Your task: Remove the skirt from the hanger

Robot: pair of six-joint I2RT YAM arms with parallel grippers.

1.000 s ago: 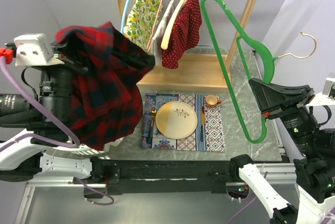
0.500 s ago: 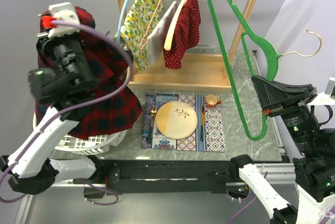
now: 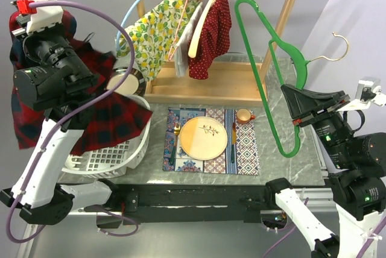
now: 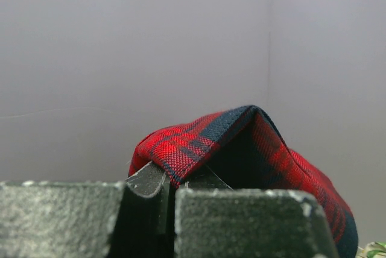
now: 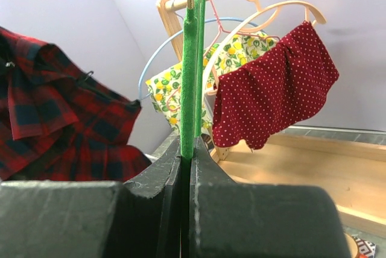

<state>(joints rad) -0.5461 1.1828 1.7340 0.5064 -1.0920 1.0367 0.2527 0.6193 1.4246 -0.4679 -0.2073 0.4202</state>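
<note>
Red and navy check fills most of the left side of my top view: the skirt (image 3: 114, 122), a plaid cloth that falls in loose, bunched folds. It is off the hanger and hangs from the raised left arm at the far left. Its lower part drapes across the left portion of the basket (image 3: 105, 160), though I cannot tell if it rests on the rim. On the right wrist feed the skirt shows ruffled layers with dark bands crossing the red.

Next in size is the wooden rack (image 3: 211, 89) at the back of the table. A yellow floral garment (image 3: 157, 29) and a red dotted one (image 3: 211, 35) hang on its rail. The white basket sits just left of the mat (image 3: 247, 149).

The green hanger (image 5: 188, 77) is bare and tilted, well right of the skirt, with its metal hook pointing away to the right.

My left gripper (image 4: 172, 179) has its jaws pressed together on a folded edge of the skirt, which arches up over the fingertips. My right gripper (image 5: 186, 161) is clamped on the hanger's green bar, which rises straight out from between the jaws.

On the mat lies a cream plate (image 3: 203, 138), with a small cup (image 3: 243, 116) just beyond its far right side
</note>
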